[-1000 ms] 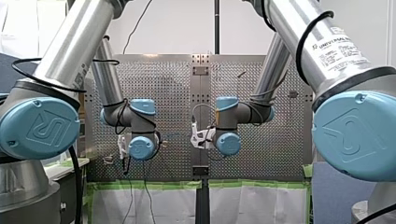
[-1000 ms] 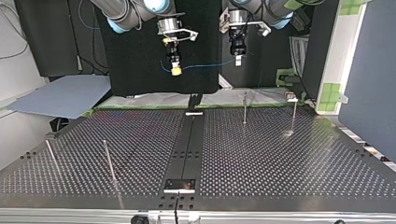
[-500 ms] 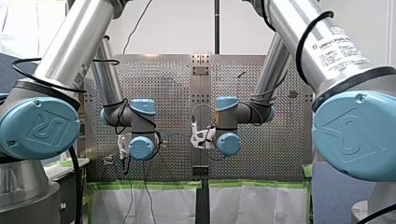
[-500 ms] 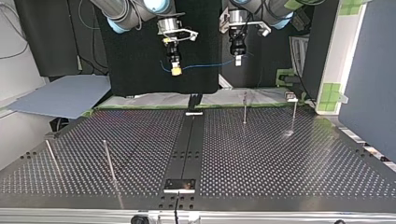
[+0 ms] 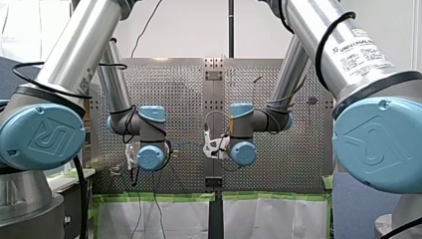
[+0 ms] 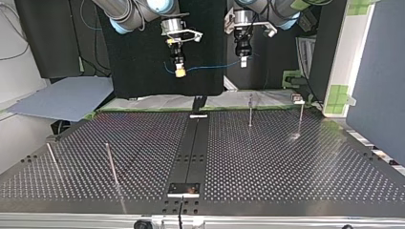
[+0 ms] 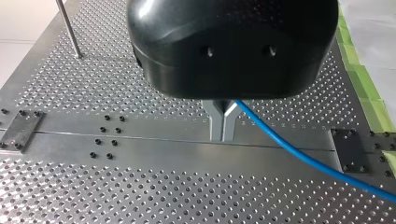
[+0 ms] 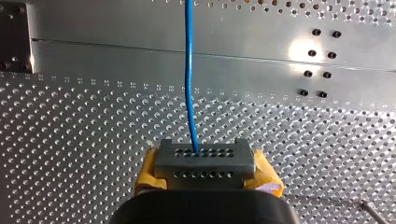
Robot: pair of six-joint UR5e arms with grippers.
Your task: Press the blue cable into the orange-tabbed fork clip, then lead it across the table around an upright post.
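The blue cable (image 6: 210, 66) hangs in the air between my two grippers, well above the perforated table (image 6: 286, 167). In the top view my left gripper (image 6: 243, 60) is at the right and my right gripper (image 6: 180, 71), with yellow pads, at the left. In the left wrist view my left gripper (image 7: 223, 133) has its metal fingers shut on the cable (image 7: 299, 156), which trails off to one side. My right gripper (image 8: 196, 151) is shut on the cable (image 8: 188, 70), which runs straight ahead of it. I cannot make out an orange-tabbed clip.
Thin upright posts stand on the table: two at the top view's far right (image 6: 250, 112) (image 6: 301, 119) and two at its near left (image 6: 111, 164) (image 6: 51, 160). A small fixture (image 6: 298, 99) sits at the far right edge. A dark centre strip (image 6: 193, 143) crosses the plate.
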